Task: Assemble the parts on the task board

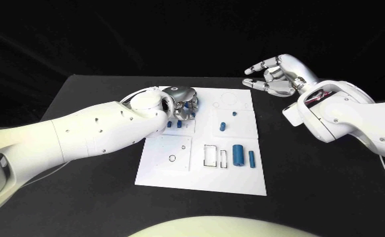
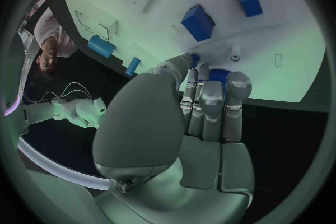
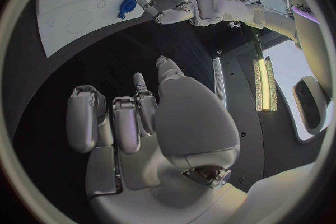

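**My left hand down on the board, my right hand idle beside it**

My left hand [image 1: 181, 102] is down over the far-left part of the task board [image 1: 201, 178], on the black table [image 1: 88, 98]; its fingers [image 2: 210, 101] point at the white plate, close together, and their tips sit right at a small blue part [image 2: 218, 74] on the board; whether I am truly pinching that part or only touching it, I cannot tell, for my fingertips cover most of it.

My right hand [image 1: 279, 78] hangs above the table just off the board's far-right corner, touching none of the pieces; its fingers [image 3: 125, 123] are apart, loosely curled, with nothing in them.

The other parts lie spread on the board; two blue blocks [image 2: 199, 22] sit near my left fingers in the left wrist view; a thick blue cylinder [image 1: 238, 155] lies near the board's near-right edge with a thinner blue pin [image 1: 252, 158] just beside it, next to a rectangular outline [image 1: 210, 156]; a short blue piece [image 1: 222, 127] lies at mid-board, with a tiny blue one [image 1: 234, 114] beyond it; a round outline [image 1: 175, 157] marks the near-left area.
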Controlling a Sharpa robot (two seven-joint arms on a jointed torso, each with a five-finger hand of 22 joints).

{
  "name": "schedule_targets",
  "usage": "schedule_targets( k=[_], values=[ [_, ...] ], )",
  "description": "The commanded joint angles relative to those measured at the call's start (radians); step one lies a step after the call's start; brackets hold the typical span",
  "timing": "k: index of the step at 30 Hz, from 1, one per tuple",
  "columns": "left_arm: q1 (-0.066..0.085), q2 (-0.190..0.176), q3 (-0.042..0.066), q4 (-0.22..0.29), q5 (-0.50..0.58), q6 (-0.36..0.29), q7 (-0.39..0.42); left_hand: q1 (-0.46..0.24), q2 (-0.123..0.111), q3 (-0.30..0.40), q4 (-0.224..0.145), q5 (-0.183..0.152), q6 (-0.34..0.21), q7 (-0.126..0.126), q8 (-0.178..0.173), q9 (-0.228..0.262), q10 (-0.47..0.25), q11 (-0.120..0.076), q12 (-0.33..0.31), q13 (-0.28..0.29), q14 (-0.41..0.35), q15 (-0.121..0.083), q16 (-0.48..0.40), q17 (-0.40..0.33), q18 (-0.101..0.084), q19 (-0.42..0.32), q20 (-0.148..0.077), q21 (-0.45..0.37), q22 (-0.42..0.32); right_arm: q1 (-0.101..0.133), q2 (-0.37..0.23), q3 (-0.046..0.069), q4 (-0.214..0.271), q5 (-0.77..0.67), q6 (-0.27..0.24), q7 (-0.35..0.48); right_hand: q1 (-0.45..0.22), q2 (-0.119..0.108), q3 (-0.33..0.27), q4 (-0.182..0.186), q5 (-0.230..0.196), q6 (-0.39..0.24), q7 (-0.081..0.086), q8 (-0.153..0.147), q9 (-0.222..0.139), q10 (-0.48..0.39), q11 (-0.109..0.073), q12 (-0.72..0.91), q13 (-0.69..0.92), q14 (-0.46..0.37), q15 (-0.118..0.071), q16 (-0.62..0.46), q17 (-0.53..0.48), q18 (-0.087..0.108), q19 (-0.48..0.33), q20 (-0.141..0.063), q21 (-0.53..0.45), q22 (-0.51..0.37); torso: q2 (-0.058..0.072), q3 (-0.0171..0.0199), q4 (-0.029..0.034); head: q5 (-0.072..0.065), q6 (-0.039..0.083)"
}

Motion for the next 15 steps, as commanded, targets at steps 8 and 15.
schedule_targets(
  k=[8, 15],
  values=[
    [-0.003, 0.01, 0.001, -0.011, 0.008, 0.049, 0.003, 0.012, 0.009, 0.023, -0.011, -0.002, 0.023, -0.003, -0.005, -0.006, 0.03, -0.004, -0.016, -0.004, 0.016, -0.006, 0.024, 0.02, -0.01, 0.018, -0.004, 0.021, 0.022, -0.001, 0.002, 0.0, 0.001, -0.005, 0.004, 0.01, -0.006, 0.003, -0.003, 0.0, 0.004, 0.004, 0.0, 0.004, -0.002, -0.005, -0.001, -0.007, 0.07, 0.078, -0.007, -0.006, 0.156, 0.006, -0.008, -0.003, -0.004, 0.119, 0.0, 0.0005, 0.0005, -0.002, -0.003],
    [-0.004, 0.014, 0.0, -0.015, 0.009, 0.068, 0.002, 0.022, 0.022, 0.043, -0.029, -0.003, 0.045, -0.004, -0.006, -0.01, 0.055, -0.009, -0.031, -0.007, 0.025, -0.01, 0.041, 0.032, -0.014, 0.029, -0.009, 0.038, 0.041, -0.001, 0.003, 0.0, 0.001, -0.005, 0.004, 0.01, -0.006, 0.003, -0.003, 0.0, 0.004, 0.004, 0.0, 0.004, -0.002, -0.005, -0.001, -0.007, 0.07, 0.078, -0.007, -0.006, 0.156, 0.006, -0.008, -0.003, -0.004, 0.119, 0.0, 0.0004, 0.0001, -0.003, -0.003]
  ],
)
